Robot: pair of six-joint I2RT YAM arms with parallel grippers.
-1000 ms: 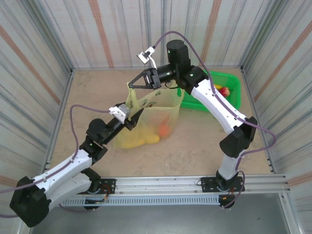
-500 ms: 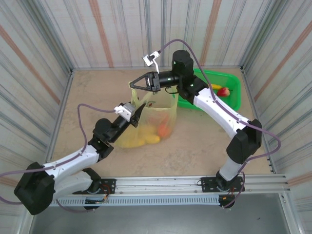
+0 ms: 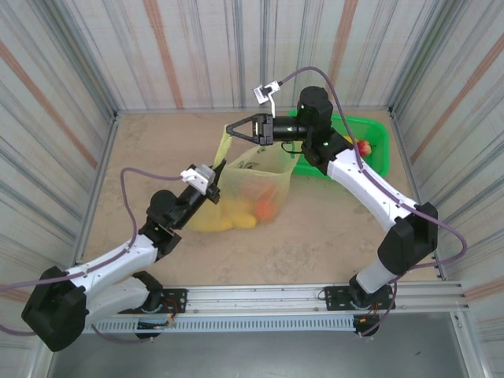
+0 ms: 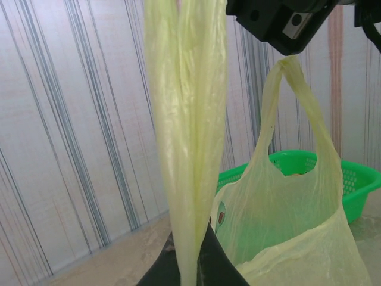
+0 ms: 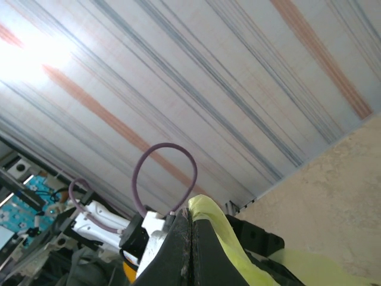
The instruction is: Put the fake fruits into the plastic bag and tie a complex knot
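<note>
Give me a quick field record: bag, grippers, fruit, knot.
plastic bag: upright, mouth open
left gripper: shut on one handle
right gripper: shut on top of same handle, held above the bag
in bag: orange fruit, yellow fruits
green basket: red fruit inside
knot: not tied

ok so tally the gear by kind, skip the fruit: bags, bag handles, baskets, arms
plastic bag: 1
bag handles: 2, one pinched in the left tool, one held by neither tool
green basket: 1
arms: 2
total: 6
</note>
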